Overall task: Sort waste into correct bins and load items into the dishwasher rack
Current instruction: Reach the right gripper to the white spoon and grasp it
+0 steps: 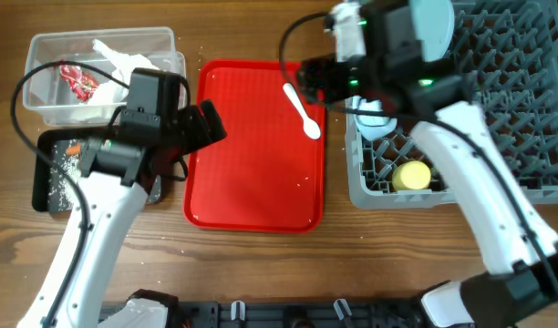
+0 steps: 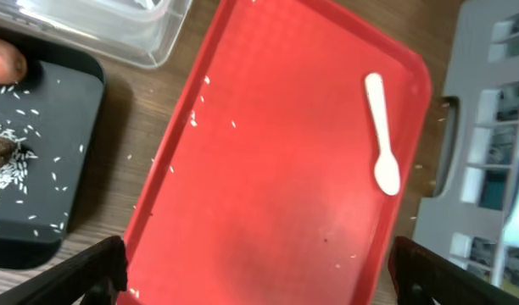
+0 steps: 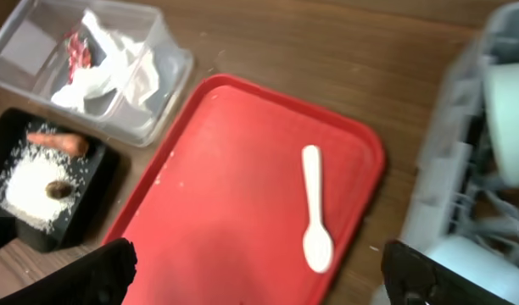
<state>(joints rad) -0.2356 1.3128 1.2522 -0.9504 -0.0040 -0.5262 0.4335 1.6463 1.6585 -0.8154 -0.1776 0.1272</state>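
Spoon lies on red tray, just ahead btwn right gripper spread jaws, likely next pick for rack; left gripper jaws also spread, empty.

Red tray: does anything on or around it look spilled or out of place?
Yes. A few loose rice grains are scattered across the red tray, away from the heap in the black tray. The white spoon lies alone on the red tray, not in the dishwasher rack.

White arm links, black looping cables.
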